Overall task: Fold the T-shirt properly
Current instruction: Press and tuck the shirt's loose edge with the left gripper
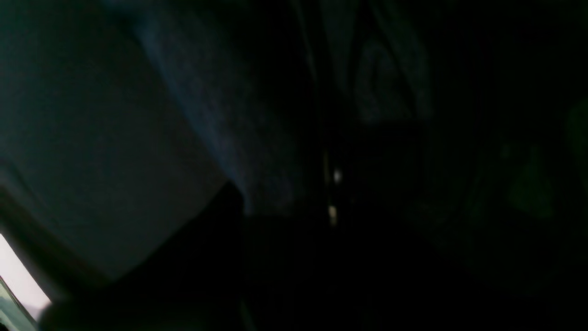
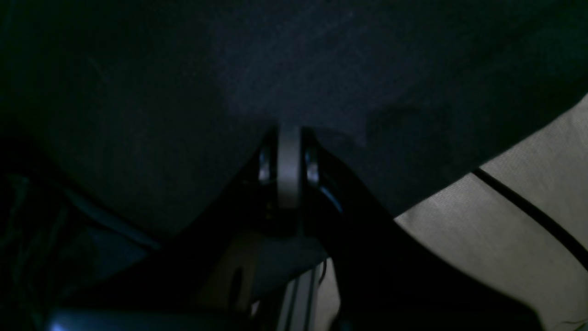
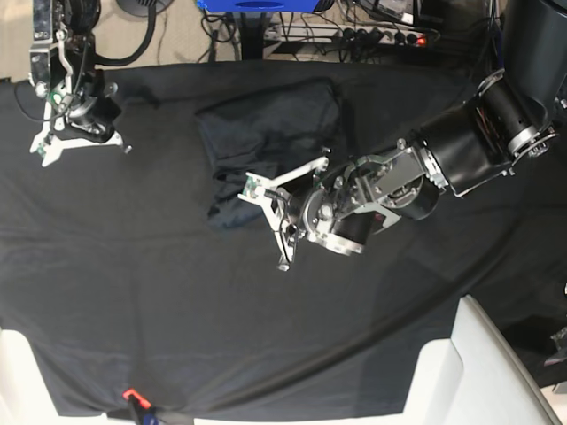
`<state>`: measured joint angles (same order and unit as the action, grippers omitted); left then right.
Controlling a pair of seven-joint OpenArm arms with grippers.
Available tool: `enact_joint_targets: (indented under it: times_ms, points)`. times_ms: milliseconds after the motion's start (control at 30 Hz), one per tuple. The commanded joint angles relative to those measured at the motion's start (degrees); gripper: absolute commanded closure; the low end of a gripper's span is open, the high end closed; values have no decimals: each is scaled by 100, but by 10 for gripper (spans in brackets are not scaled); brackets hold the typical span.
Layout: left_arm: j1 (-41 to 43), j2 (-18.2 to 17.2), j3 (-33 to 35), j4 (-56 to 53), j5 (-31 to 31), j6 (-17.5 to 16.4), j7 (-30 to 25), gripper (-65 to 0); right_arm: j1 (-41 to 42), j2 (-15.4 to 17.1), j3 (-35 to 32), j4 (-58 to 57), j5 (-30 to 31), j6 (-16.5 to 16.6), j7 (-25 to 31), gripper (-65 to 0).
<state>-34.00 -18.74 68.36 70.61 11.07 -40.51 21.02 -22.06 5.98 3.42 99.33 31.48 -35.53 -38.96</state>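
Observation:
The dark slate-grey T-shirt [image 3: 270,142] lies folded into a compact block at the back middle of the black table cloth [image 3: 159,301]. My left gripper [image 3: 252,189] reaches in from the right, with its tip at the shirt's near right edge. The left wrist view is very dark: a bluish ridge of T-shirt [image 1: 206,119] runs down to a dark finger [image 1: 232,207], which looks pinched on the fabric. My right gripper [image 3: 78,133] rests apart at the far left corner. Its fingers [image 2: 289,156] are pressed together on nothing, over the black cloth [image 2: 183,92].
White blocks stand at the near right [image 3: 478,363] and near left [image 3: 27,372] corners. A small orange clip [image 3: 131,394] sits on the front edge. Behind the table are a power strip [image 3: 372,35] and cables. Pale floor [image 2: 505,230] with a black cable [image 2: 528,207] shows beside the right gripper.

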Motion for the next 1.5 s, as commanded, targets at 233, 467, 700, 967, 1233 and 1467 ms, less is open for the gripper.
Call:
enact_joint_targets:
  times_ms: [233, 467, 700, 967, 1233, 1467]
  points:
    - [-244, 402, -36, -322, -4, 51, -488, 0, -75, -22, 32, 93, -6, 14, 59, -21]
    - [-288, 657, 377, -516, -4, 51, -532, 0, -154, -66, 260, 93, -6, 14, 59, -21]
    - [-350, 630, 360, -753, -30, 51, -524, 0, -233, -66, 374, 93, -6, 14, 59, -21]
    - [-376, 560, 360, -753, -48, 51, -506, 0, -198, -66, 348, 93, -6, 14, 59, -23]
    - [-376, 621, 360, -762, -48, 51, -93, 0, -198, -66, 339, 93, -6, 14, 59, -23]
    - [-499, 674, 360, -762, -48, 51, 30, -107, -198, -84, 339, 93, -6, 14, 59, -23]
